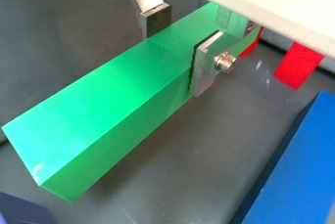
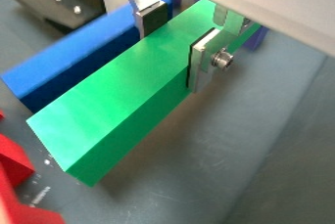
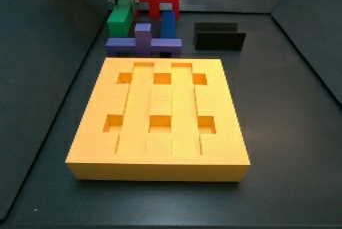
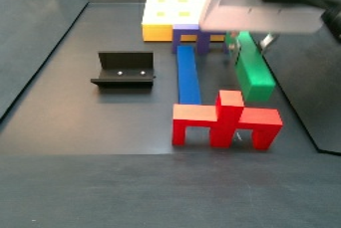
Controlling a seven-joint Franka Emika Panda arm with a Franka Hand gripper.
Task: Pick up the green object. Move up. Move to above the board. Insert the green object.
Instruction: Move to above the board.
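Green object (image 1: 112, 115) between gripper (image 1: 183, 40) fingers (image 1: 207, 67)

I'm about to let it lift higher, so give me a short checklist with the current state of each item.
1. Hand straddles the green object: ok, one finger on each side in both wrist views.
2. Pads pressing firmly: cannot tell.
3. Green object level: ok, it is held flat above the floor.
4. Blue bar clear of the green object: ok, alongside with a gap.
5. Board holes unobstructed: ok, all six open in a side view.
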